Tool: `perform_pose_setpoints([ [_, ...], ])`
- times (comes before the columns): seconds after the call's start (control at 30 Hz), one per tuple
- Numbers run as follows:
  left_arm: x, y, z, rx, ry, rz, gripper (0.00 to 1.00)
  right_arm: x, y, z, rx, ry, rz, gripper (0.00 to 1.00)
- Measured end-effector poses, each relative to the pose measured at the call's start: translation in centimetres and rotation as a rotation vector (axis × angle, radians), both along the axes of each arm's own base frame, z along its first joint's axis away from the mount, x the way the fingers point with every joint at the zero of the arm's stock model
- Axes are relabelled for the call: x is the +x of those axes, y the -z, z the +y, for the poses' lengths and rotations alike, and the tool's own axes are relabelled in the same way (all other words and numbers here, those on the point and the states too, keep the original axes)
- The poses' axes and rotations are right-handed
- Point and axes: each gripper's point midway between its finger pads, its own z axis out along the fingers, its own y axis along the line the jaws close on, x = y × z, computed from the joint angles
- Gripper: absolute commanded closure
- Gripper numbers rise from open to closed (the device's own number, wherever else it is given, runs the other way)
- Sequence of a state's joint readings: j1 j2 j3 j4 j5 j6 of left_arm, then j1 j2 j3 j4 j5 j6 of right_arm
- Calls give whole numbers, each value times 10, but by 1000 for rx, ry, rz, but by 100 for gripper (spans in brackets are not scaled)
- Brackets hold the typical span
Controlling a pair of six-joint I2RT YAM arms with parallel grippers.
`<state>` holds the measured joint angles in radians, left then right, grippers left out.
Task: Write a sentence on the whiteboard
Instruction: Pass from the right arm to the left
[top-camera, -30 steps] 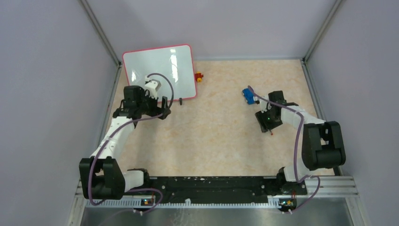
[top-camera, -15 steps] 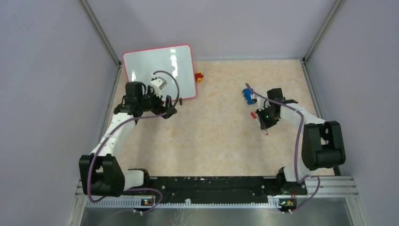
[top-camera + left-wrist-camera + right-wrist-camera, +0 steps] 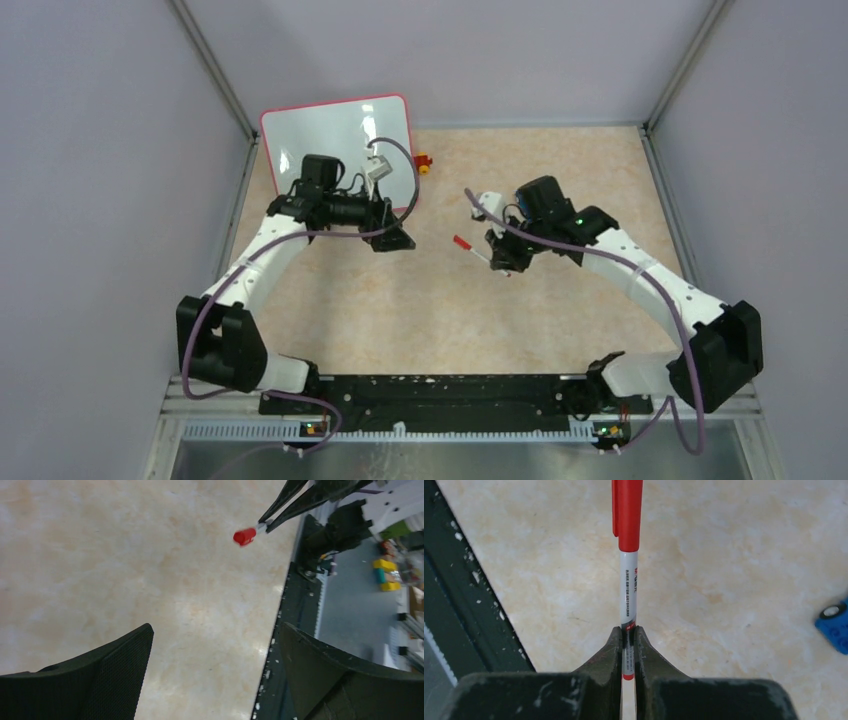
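The right gripper [image 3: 629, 636] is clamping a red-capped marker [image 3: 628, 580] by its white barrel. The left gripper [image 3: 215, 675] is gaping wide, holding nothing. Both are hovering over the beige table [image 3: 440, 310], arms angling inward. The whiteboard [image 3: 325, 135] is sitting in the far-left corner, just behind the left wrist.

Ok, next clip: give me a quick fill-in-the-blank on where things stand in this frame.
1. The right gripper is shut on the marker, whose cap is ____.
2. The left gripper holds nothing and is ____.
3. The whiteboard sits at the far ____ corner of the table.

Missing words: red; open; left.
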<state>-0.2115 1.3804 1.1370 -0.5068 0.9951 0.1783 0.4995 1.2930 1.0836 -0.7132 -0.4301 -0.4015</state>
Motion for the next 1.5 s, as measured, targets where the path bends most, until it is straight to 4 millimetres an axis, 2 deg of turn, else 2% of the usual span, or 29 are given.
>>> perform_pose_setpoints([
  [0.17, -31, 5, -28, -63, 110, 183, 8, -36, -9, 37, -44, -184, -26, 100],
  [0.37, -59, 15, -44, -95, 162, 337, 17, -38, -24, 57, -76, -261, -87, 100],
  [0.5, -73, 23, -47, -116, 176, 432, 35, -48, -21, 71, -101, -327, -101, 100],
  [0.6, -75, 19, -49, -143, 194, 456, 50, -52, -17, 72, -122, -348, -96, 100],
  [0.67, -76, 16, -50, -163, 206, 467, 57, -53, -16, 72, -131, -352, -99, 100],
  [0.97, -79, 21, -54, -186, 229, 523, 58, -50, -23, 74, -137, -363, -130, 100],
  [1.07, -81, 22, -57, -185, 239, 528, 69, -51, -24, 75, -137, -369, -136, 100],
  [1.2, -83, 22, -59, -183, 244, 535, 99, -51, -24, 75, -146, -370, -135, 98],
  [1.3, -83, 23, -59, -186, 242, 542, 100, -51, -24, 76, -145, -369, -135, 43],
  [1.33, -83, 24, -59, -191, 245, 539, 100, -51, -24, 76, -142, -365, -130, 28],
  [1.4, -82, 24, -58, -200, 250, 535, 100, -50, -28, 78, -114, -341, -128, 9],
  [1.43, -82, 24, -57, -207, 251, 533, 100, -46, -33, 79, -81, -324, -132, 3],
  [1.5, -79, 21, -55, -219, 248, 528, 100, -35, -50, 75, 1, -263, -150, 1],
])
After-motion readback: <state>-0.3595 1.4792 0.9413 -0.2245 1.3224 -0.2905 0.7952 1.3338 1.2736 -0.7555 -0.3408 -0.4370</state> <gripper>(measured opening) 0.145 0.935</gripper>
